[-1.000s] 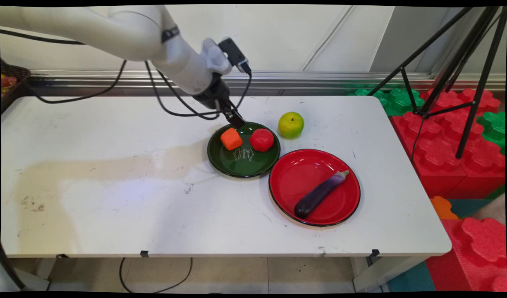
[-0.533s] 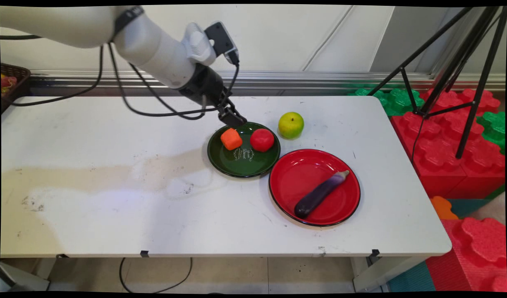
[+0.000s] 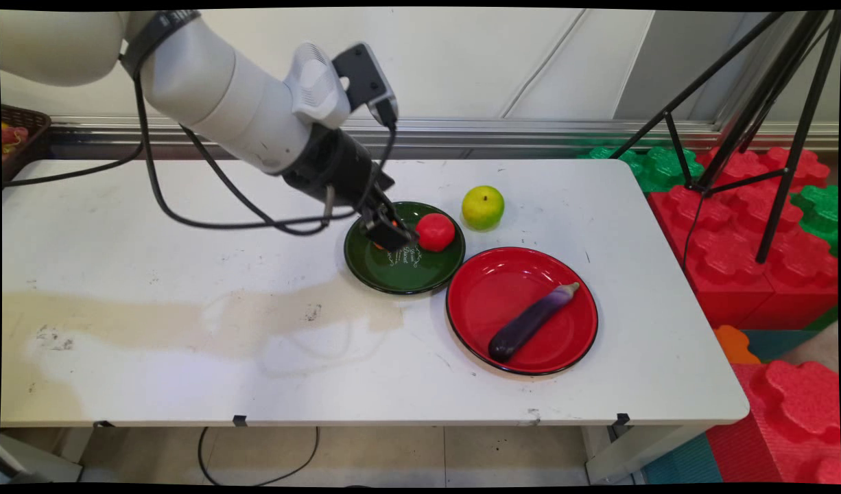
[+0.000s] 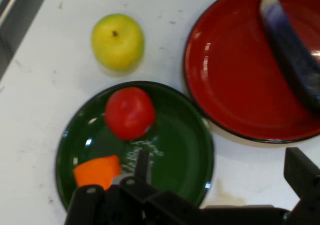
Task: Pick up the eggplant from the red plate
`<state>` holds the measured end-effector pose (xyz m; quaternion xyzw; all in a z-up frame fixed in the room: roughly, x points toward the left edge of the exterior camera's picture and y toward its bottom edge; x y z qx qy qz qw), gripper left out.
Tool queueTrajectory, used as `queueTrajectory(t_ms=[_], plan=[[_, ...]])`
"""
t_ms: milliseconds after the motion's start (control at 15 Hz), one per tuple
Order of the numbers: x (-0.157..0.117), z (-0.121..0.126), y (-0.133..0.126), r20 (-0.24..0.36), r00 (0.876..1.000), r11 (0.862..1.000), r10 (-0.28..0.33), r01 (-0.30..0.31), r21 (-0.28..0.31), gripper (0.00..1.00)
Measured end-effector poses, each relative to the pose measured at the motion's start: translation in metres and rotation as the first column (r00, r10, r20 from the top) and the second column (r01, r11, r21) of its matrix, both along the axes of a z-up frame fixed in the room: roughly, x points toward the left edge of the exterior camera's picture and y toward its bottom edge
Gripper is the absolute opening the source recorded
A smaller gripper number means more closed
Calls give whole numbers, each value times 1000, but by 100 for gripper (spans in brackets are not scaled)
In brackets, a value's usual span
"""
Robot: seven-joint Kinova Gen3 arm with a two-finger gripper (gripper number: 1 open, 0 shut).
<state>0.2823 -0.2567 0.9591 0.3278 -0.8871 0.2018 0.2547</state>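
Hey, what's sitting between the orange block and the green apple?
The red tomato on the green plate lies between the orange block and the green apple, clearest in the hand view.

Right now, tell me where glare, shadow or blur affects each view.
Main view: sharp; the arm's soft shadow falls across the table, and the red plate is evenly lit. Hand view: slightly soft; white glare spots on the green plate and on the red plate.
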Motion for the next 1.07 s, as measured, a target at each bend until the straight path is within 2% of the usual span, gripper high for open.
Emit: queueTrajectory(t_ms=[267,533,800,1067], plan=[[-24,0,9,-1,1000,1000,-13,14,20,100],[-61,-5,2,-7,1000,999,-13,13,41,100],[-101,-20,-16,-2,1000,998,-3,3,70,100],[-135,-46,-39,2,1000,994,14,-14,109,100]])
